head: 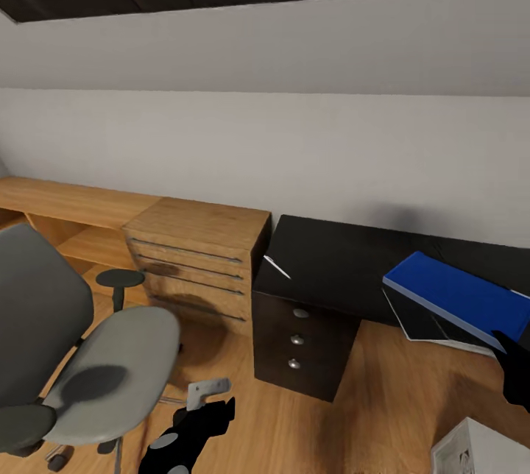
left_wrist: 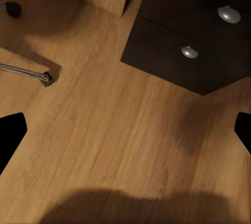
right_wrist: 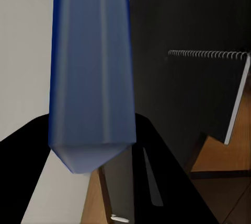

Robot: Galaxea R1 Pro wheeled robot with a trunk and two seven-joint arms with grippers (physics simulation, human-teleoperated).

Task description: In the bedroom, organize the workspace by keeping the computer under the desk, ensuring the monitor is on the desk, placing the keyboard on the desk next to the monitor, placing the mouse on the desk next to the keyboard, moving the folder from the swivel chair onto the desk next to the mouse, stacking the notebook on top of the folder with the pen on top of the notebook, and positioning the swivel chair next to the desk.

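My right gripper [head: 513, 365] [right_wrist: 91, 153] is shut on the blue folder [head: 462, 294] [right_wrist: 91, 62], holding it tilted above the right part of the black desk [head: 331, 253]. Under it the dark notebook [head: 414, 319] [right_wrist: 206, 96] lies on the desk top, one corner past the front edge. A slim white pen [head: 277, 266] rests at the desk's left end. The grey swivel chair [head: 110, 378] stands at the left with its seat bare. The white computer [head: 482, 452] sits on the floor at the lower right. My left gripper [head: 193, 426] [left_wrist: 125, 130] hangs open over the floor. Monitor, keyboard and mouse are out of view.
A light wood dresser [head: 199, 238] stands against the desk's left end, with a low wood shelf unit [head: 66, 209] beyond it. The desk's black drawers [head: 297, 339] [left_wrist: 193, 41] face me. Wood floor [head: 390, 400] lies between chair, drawers and computer. A chair leg [left_wrist: 23, 71] reaches near my left gripper.
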